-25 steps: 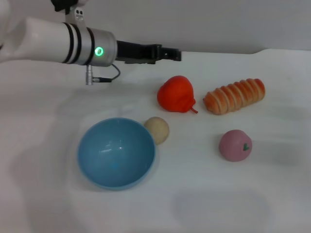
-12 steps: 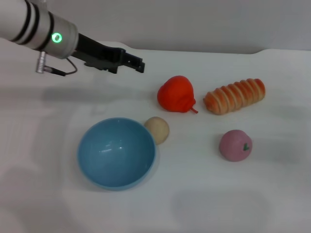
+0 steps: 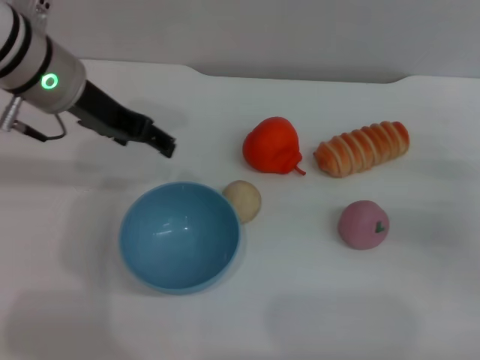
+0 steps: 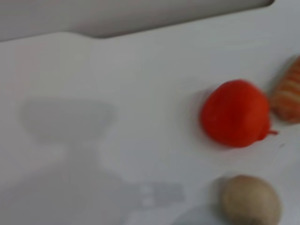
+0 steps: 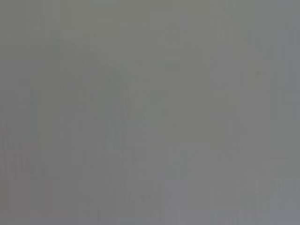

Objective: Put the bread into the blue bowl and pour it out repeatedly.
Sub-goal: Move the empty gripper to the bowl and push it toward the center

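Observation:
The bread (image 3: 362, 148), a golden-orange ridged loaf, lies on the white table at the back right; one end of it shows in the left wrist view (image 4: 288, 96). At the front left the blue bowl (image 3: 180, 238) stands upright with nothing in it. My left gripper (image 3: 163, 144) hangs just behind the bowl's far rim, pointing down and to the right, far left of the bread and holding nothing that I can see. The right gripper is out of view, and its wrist view shows only plain grey.
A small beige ball (image 3: 242, 199) touches the bowl's right rim. Between bowl and bread sits a red toy fruit (image 3: 272, 145). A pink round fruit (image 3: 362, 224) lies in front of the bread. The table's back edge runs behind the objects.
My left arm has swung left and toward the front, from the back middle of the table to just behind the bowl. None of the objects has moved.

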{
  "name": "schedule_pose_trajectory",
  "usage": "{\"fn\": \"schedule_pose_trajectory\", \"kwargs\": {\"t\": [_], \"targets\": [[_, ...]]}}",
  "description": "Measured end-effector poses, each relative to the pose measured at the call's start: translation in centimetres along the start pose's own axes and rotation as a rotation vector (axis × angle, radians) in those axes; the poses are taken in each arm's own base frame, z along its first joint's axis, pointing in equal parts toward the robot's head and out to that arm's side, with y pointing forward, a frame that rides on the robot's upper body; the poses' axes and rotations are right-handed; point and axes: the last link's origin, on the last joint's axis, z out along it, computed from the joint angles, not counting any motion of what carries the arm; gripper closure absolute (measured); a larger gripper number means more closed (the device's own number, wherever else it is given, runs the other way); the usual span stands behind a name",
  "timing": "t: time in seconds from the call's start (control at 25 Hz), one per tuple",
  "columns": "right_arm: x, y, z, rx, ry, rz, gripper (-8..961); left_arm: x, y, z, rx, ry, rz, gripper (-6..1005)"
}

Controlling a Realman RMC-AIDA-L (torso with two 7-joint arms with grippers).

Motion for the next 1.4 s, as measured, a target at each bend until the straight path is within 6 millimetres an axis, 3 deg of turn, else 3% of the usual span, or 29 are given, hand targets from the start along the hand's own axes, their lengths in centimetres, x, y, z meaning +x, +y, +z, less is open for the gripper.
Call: {"fn": "schedule_pose_trajectory", "kwargs": {"t": [0.36,0.68,1.08,1.4], "targets": [[0.1,0.1,0.4,0.005,0.025,-0.002,390,-2.1,-0.8,-1.0,0.048,-0.054,-0.067,196],[0.0,-0.2,0.5,0.018,0.021,0.005,388,-2.1,-0.6,0.1,0.121,-0.111,-0.044,217],[-0.3,-0.4,0.6,0.022,0.010,-0.001,390,-2.8,-0.7,2.8,0.105,-0.170,-0.057,243],[-0.3,-0.4,0.7,0.023,0.009,-0.002,391,-3.3,-0.6,3.9,0.091,-0.210,-0.053,264]]}}
